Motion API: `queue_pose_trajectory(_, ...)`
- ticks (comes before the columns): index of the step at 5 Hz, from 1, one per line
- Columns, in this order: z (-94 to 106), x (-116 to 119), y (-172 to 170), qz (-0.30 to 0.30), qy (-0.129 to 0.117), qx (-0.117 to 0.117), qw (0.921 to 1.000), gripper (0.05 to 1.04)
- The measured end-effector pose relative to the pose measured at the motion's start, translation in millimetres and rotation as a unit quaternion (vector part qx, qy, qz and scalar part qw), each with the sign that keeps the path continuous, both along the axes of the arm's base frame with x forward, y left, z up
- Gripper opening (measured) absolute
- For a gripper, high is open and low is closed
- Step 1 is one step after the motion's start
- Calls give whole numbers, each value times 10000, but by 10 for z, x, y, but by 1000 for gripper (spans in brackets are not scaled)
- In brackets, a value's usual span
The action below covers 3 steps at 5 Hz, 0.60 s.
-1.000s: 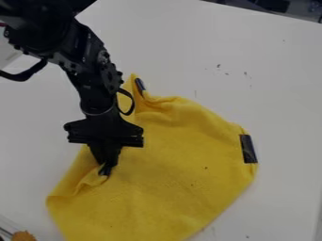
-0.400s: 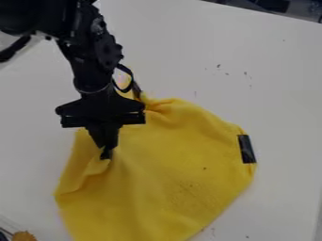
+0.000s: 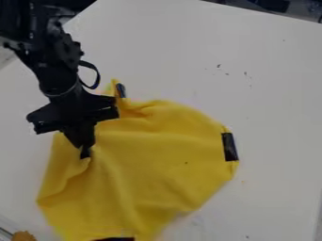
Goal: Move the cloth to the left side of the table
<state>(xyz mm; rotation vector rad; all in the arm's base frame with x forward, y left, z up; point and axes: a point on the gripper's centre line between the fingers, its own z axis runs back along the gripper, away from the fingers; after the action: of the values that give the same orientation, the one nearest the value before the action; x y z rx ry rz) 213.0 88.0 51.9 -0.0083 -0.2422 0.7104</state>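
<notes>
The black gripper [image 3: 85,155] hangs over the left part of the yellow cloth [image 3: 151,164], shut on a pinched fold of it. From its fingertips, creases run down through the fabric. The cloth lies spread over the lower left and middle of the table, with dark patches at its upper corner, right edge and bottom edge. Its upper left part is partly hidden behind the gripper.
The white table [image 3: 277,94] carries small dark specks at the upper right. An orange-brown object [image 3: 24,236] sits at the bottom left corner beside a clear container edge. Dark items lie beyond the table's top right edge.
The gripper has risen a little and then shifted left, pulling the cloth with it. The cloth's right edge has moved left, and a dark patch now shows at its bottom edge.
</notes>
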Motion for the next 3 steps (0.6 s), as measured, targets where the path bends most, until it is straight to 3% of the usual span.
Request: queue_pose_trajectory(3,80,-127,391,-36,-6,70,10000,82)
